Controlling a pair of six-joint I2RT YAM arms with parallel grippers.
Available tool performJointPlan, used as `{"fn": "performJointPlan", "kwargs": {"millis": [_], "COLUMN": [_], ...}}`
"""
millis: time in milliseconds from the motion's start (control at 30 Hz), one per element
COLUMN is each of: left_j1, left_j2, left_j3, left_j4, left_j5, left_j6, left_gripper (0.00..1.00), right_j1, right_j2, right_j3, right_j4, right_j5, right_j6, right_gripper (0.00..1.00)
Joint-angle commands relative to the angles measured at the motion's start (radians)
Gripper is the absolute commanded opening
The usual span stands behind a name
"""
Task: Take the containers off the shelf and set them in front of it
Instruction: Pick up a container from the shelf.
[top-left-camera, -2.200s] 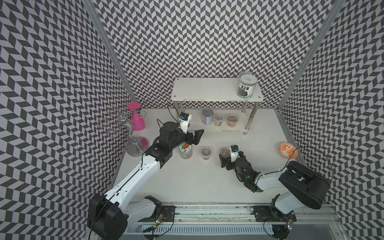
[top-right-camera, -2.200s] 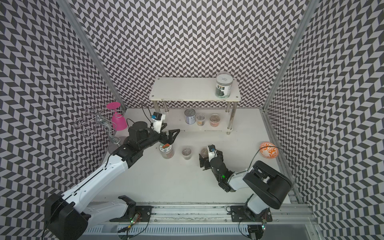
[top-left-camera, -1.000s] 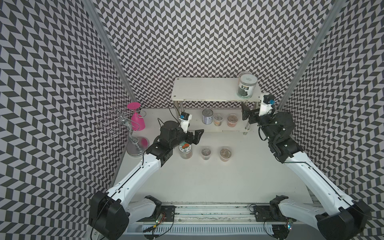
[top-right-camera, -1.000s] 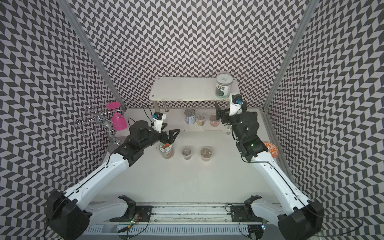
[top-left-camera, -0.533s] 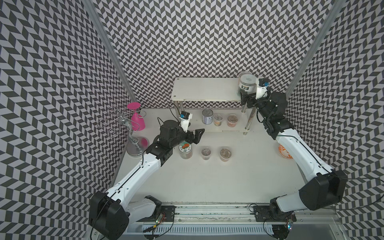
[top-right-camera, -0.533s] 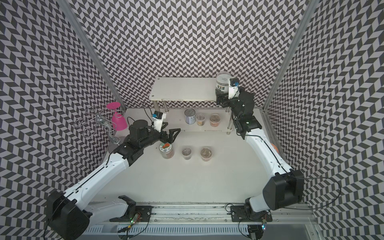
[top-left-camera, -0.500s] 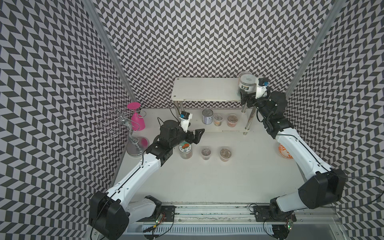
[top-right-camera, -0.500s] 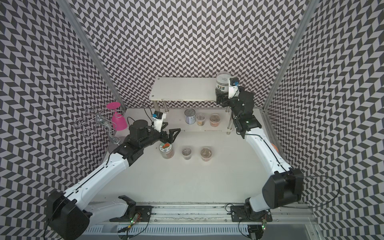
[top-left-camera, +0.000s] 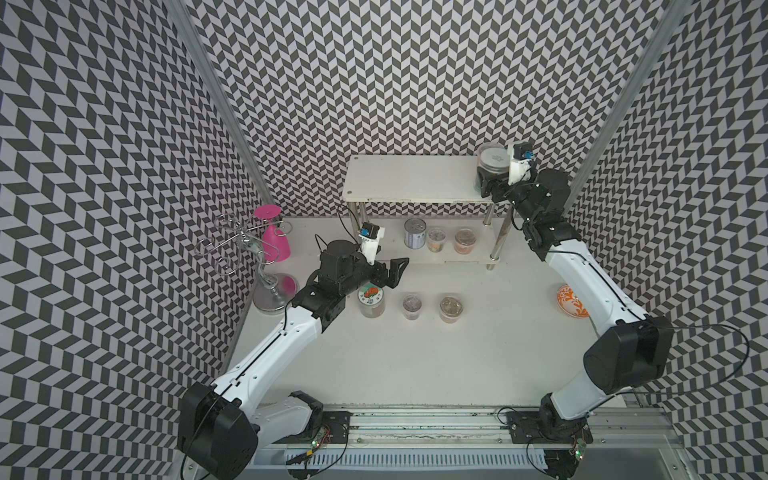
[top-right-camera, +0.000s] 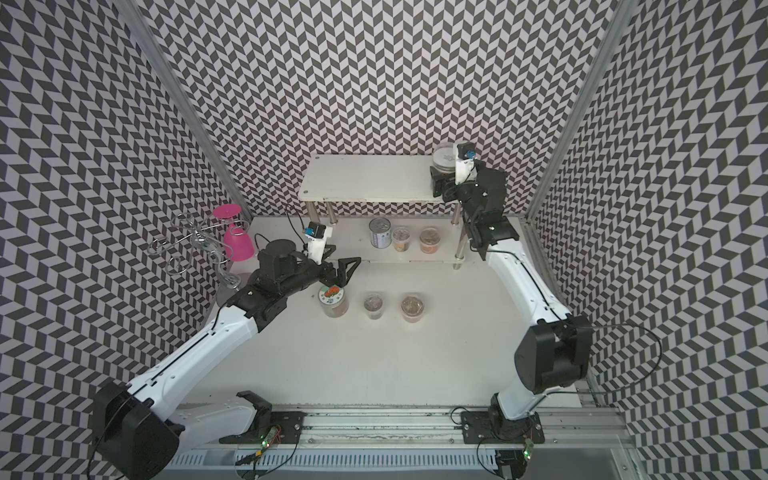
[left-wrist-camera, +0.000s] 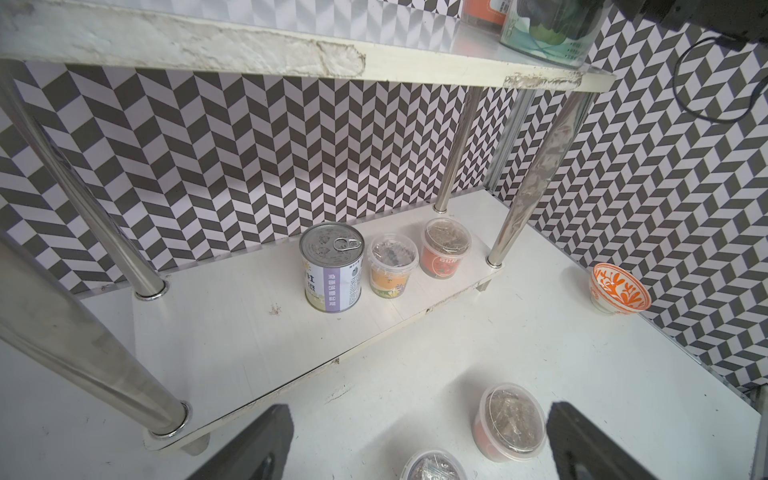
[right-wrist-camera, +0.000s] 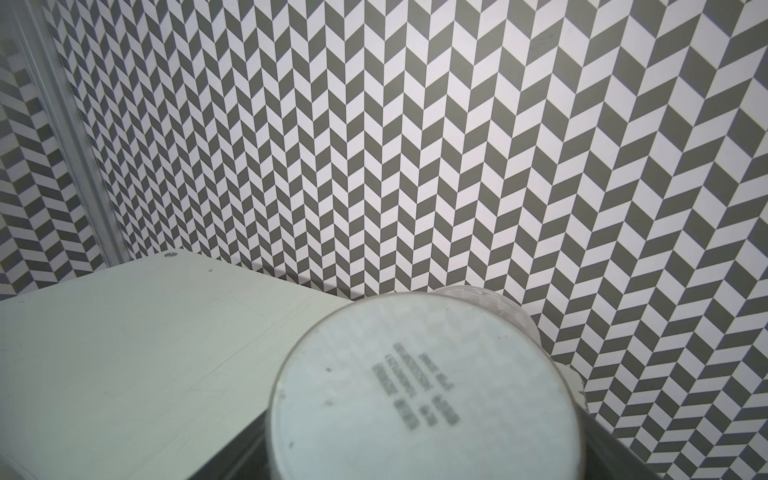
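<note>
- Nearest me, at the centre of a top view, three containers stand on the table (top-left-camera: 415, 374) in front of the shelf (top-left-camera: 407, 178). They are the teal-orange-lidded jar (top-left-camera: 371, 296) and, in a row to its right, two clear tubs (top-left-camera: 412, 306) (top-left-camera: 452, 308). I count those three as done.
- Just behind that jar hangs the left gripper (top-left-camera: 390, 266). Its jaws are spread wide with nothing in them, and it faces the shelf's lower tier.
- Farther up the frame, on the lower tier, the silver can (top-left-camera: 414, 234) and two more tubs (top-left-camera: 436, 240) (top-left-camera: 464, 241) have yet to be moved.
- Farthest, at the right end of the top board, sits the white-lidded jar (top-left-camera: 491, 164). The right gripper (top-left-camera: 490, 187) has a jaw on either side of its body. I cannot tell whether they press on it or stand just clear.
- By my count, three of the eight I can see are down and five are left.
- Every container stands upright, long axis vertical and lid up.
</note>
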Motion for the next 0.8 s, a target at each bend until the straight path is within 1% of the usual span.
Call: {"fn": "performJointPlan", "kwargs": {"millis": [0,100,167,333,467,533,633,700,767], "left_j1": [0.006,0.006,0.005,0.005,0.006,0.006,0.005,0.008,0.007], "left_j2": [0.003,0.004,0.003,0.001,0.005,0.008,0.012,0.010,0.012], "left_j3": [0.043,0.040,0.037,0.034,0.037,0.039,0.043,0.044,0.044], "left_j4": [-0.009,-0.010,-0.010,-0.013,-0.013,-0.013,-0.016,-0.019,-0.023], "left_j5": [0.005,0.005,0.005,-0.001,0.001,0.003,0.004,0.004,0.008], "left_j6": [0.018,0.016,0.016,0.019,0.019,0.020,0.025,0.028,0.031], "left_gripper": [1.00,1.00,1.00,1.00,1.00,1.00,1.00,1.00,1.00], "right_j1": [-0.008,-0.009,-0.008,-0.009,-0.006,-0.006,0.009,0.043,0.083], "right_j2": [0.006,0.001,-0.007,-0.049,-0.118,-0.168,-0.266,-0.337,-0.396], "right_j3": [0.034,0.021,0.011,-0.022,-0.081,-0.130,-0.253,-0.329,-0.383], "right_j4": [0.056,0.066,0.074,0.101,0.122,0.135,0.182,0.170,0.124], "right_j5": [-0.027,-0.044,-0.050,-0.083,-0.137,-0.173,-0.247,-0.257,-0.235], "right_j6": [-0.025,-0.029,-0.030,-0.025,-0.019,-0.011,-0.003,-0.031,-0.064], "right_gripper": [0.87,0.78,0.75,0.72,0.71,0.71,0.71,0.71,0.71]}}
